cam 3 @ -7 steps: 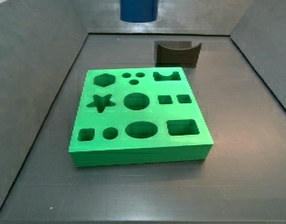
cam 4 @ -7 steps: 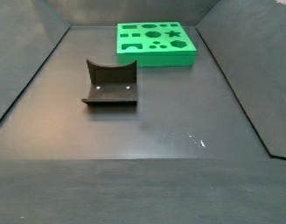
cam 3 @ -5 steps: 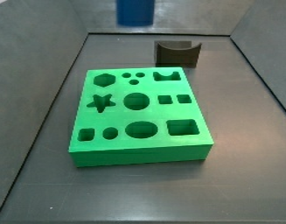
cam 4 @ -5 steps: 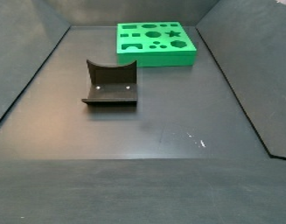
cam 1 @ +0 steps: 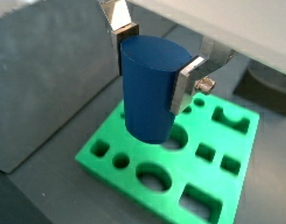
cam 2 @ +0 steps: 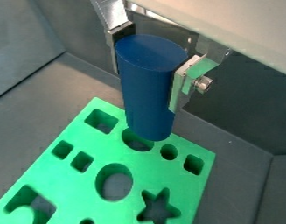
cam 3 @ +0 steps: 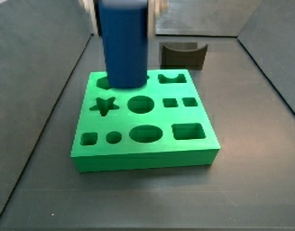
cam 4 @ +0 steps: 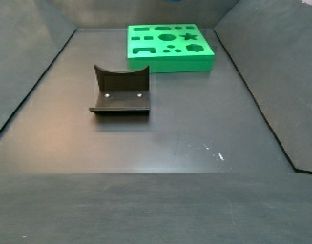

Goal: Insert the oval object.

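Note:
My gripper (cam 1: 153, 61) is shut on the oval object (cam 1: 149, 92), a tall dark blue peg held upright by its upper part. Both wrist views show it, with the silver fingers (cam 2: 186, 77) on its two sides. The oval object (cam 3: 123, 45) hangs above the green block (cam 3: 143, 155), apart from it, and the gripper is mostly cut off there. The oval hole (cam 3: 144, 134) lies in the block's front row. In a wrist view the oval object's (cam 2: 145, 87) lower end covers part of a hole. The block (cam 4: 171, 63) also shows in a side view without gripper and with only the peg's tip at the top edge.
The fixture (cam 4: 120, 91) stands on the dark floor apart from the block and shows behind the block in a side view (cam 3: 183, 54). The block holds several other holes, among them a star (cam 3: 104, 106) and a square (cam 3: 189, 133). Grey walls ring the floor.
In one side view the peg has come down from the top edge and nearer, and now hangs large over the green block. The other side view shows no change but the peg's tip at the top edge.

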Controlling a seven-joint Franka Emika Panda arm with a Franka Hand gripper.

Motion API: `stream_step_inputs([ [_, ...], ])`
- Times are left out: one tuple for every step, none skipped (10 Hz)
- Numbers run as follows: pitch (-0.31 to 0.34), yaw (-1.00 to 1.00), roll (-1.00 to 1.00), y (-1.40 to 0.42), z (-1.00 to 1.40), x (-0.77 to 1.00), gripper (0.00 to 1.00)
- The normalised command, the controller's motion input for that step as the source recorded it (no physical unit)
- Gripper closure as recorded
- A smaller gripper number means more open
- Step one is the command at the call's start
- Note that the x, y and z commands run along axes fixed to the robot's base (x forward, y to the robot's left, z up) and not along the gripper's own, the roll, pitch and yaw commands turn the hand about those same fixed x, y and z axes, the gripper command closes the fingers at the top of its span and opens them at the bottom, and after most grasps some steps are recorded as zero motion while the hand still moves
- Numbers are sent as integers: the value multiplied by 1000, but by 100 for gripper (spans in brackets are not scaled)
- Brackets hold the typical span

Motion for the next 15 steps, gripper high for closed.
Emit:
stream_step_inputs([
  [50,3,249,-237,-723,683,100],
  [30,211,236,-229,-751,420,100],
  [0,306,206,-89,-740,177,100],
  [0,257,111,0,-697,0,100],
  [-23,229,26,0,-629,0,100],
  [-39,0,-41,0,-549,0,100],
  [-31,-69,-44,0,-506,-69,100],
  [-46,-143,-97,0,-474,0,100],
  [0,-183,-64,0,-414,120,100],
  [0,-146,-19,0,-397,229,100],
  [34,-120,0,0,-440,389,100],
  [53,-129,0,0,-466,509,100],
  [59,-166,0,0,-477,643,100],
  [40,-317,-19,-63,-474,729,100],
  [26,-280,-4,-51,-443,603,100],
])
